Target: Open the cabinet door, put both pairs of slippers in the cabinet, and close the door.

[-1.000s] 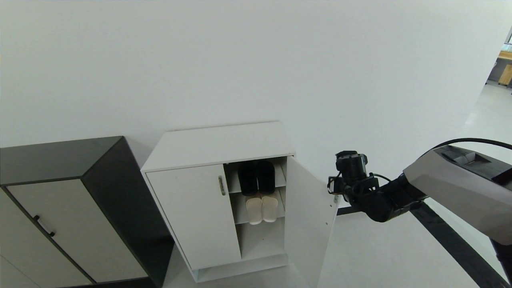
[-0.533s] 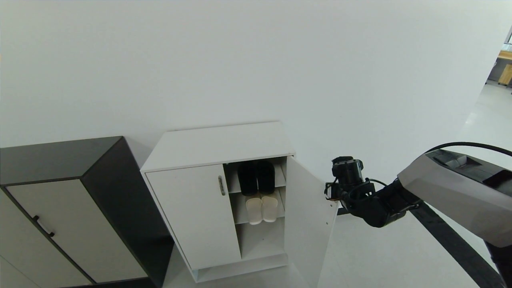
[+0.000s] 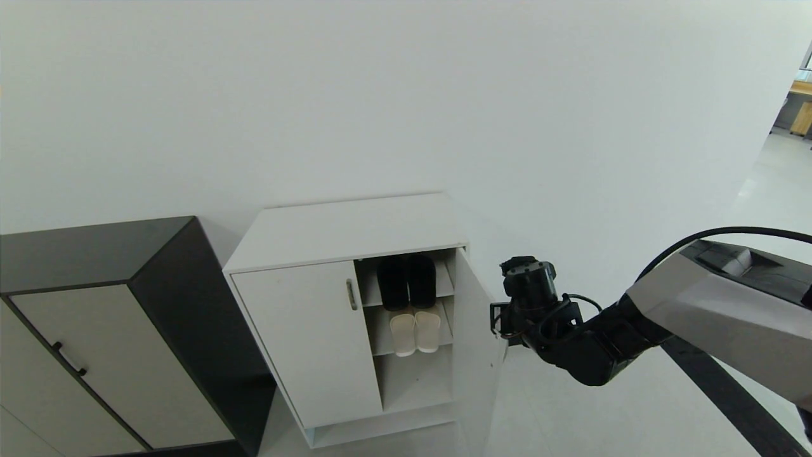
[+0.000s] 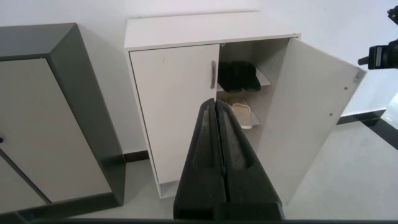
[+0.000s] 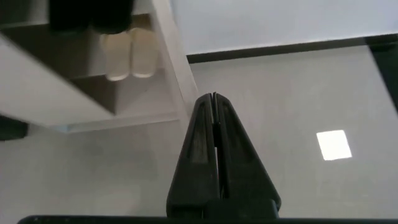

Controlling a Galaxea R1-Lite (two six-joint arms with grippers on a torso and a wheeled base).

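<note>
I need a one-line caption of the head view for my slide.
Shut right gripper at the open door of the white cabinet; black slippers shelved above cream slippers inside.

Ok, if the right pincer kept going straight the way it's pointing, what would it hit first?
Most likely the open cabinet door: the shut right pincer points at its free edge and looks to be touching it or nearly so. Depth is hard to judge.
</note>
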